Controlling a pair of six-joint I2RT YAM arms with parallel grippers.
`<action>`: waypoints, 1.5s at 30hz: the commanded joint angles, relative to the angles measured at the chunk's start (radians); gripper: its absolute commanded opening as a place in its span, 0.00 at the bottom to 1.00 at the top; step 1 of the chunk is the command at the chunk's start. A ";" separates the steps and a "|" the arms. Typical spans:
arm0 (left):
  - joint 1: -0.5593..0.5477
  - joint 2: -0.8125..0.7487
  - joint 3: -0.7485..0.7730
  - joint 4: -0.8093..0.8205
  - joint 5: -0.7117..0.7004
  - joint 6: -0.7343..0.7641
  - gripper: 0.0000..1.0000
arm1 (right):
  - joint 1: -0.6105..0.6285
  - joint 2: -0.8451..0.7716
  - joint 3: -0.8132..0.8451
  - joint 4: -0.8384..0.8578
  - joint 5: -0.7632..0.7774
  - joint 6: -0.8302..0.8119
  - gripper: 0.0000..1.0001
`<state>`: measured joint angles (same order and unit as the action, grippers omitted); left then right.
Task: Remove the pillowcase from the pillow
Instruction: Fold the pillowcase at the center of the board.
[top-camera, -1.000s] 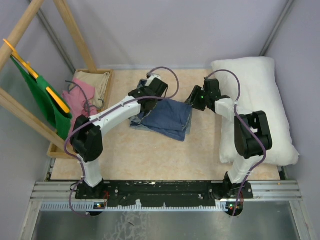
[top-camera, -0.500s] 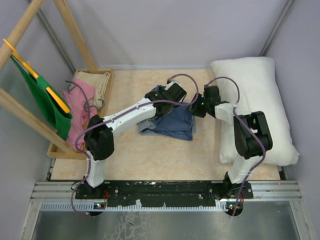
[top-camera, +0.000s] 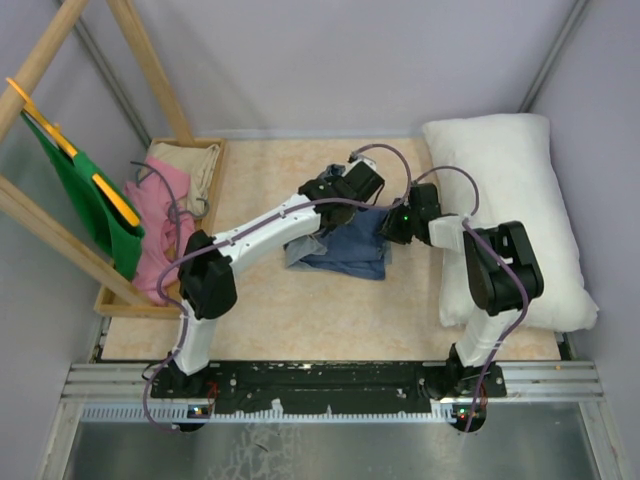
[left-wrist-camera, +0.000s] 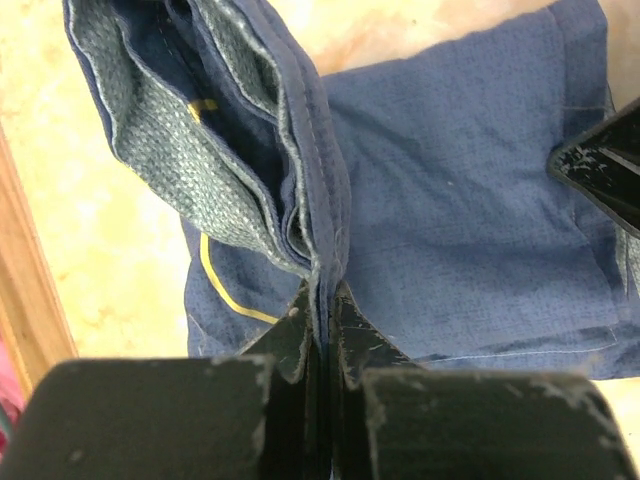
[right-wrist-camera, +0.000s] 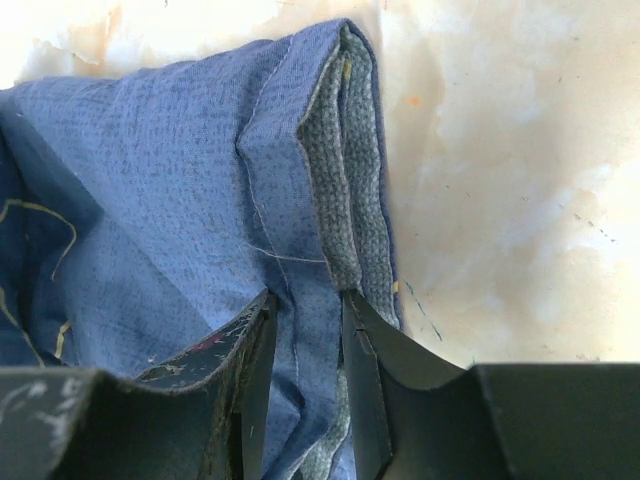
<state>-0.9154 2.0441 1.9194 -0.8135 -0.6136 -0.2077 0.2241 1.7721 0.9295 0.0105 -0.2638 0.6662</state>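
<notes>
1. Since the left arm swung over to the right, the pillowcase (top-camera: 340, 250) has bunched into a smaller heap in the middle of the table (top-camera: 270, 310).
2. The left gripper (left-wrist-camera: 318, 300) is squeezed tight on a folded edge of the pillowcase.
3. The right gripper (right-wrist-camera: 305, 310) has come down to the other edge. Its fingers have moved closer together and now look to be pinching a fold.
4. The pillow (top-camera: 510, 200) lies bare and white on the right side, apart from the pillowcase. So I think the cover is already off and the arms are just tidying it.
5. From above, the arms hide the spots where the fingers meet the cloth.
6. Only bits of yellow line show. I cannot tell how many layers each gripper holds.
7. The right arm covers part of the pillow.
</notes>
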 joint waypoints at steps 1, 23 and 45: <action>-0.018 0.067 0.031 0.025 0.057 -0.007 0.00 | -0.003 0.019 -0.006 0.043 -0.008 0.004 0.33; -0.010 0.174 0.111 0.113 0.322 -0.052 0.80 | -0.005 0.020 -0.054 0.078 -0.025 0.021 0.33; 0.352 -0.304 -0.717 0.797 0.826 -0.093 0.53 | 0.149 -0.280 0.186 -0.224 0.255 -0.149 0.41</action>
<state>-0.5385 1.6974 1.2873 -0.1150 0.1337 -0.2794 0.3054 1.4254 1.0569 -0.1764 -0.0315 0.5732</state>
